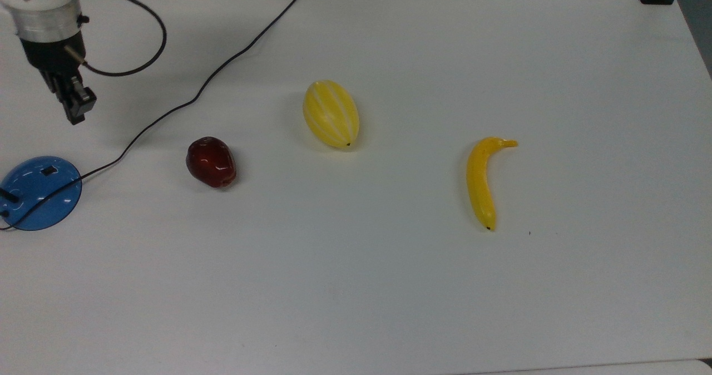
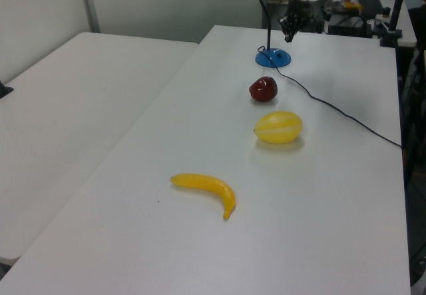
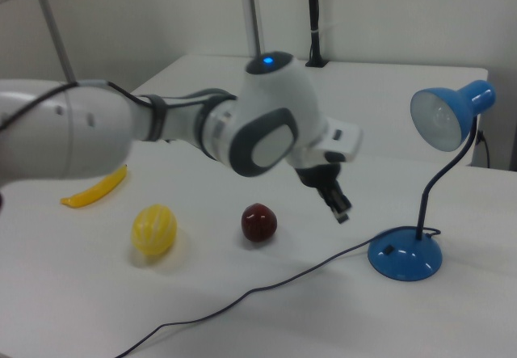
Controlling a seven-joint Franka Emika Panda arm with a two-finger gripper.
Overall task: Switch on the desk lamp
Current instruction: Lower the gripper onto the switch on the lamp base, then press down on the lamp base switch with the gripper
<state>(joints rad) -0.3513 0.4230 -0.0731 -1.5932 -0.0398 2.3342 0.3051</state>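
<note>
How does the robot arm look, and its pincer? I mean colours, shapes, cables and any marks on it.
The arm is glossy white with rounded links and grey joint covers; one joint carries a small blue light. At the wrist sits a silver metal ring, then a black body. A thin black cable loops from the wrist. The pincer is black and narrow.

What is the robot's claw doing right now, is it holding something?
Gripper: shut, holding nothing, in the air near the desk lamp.
</note>
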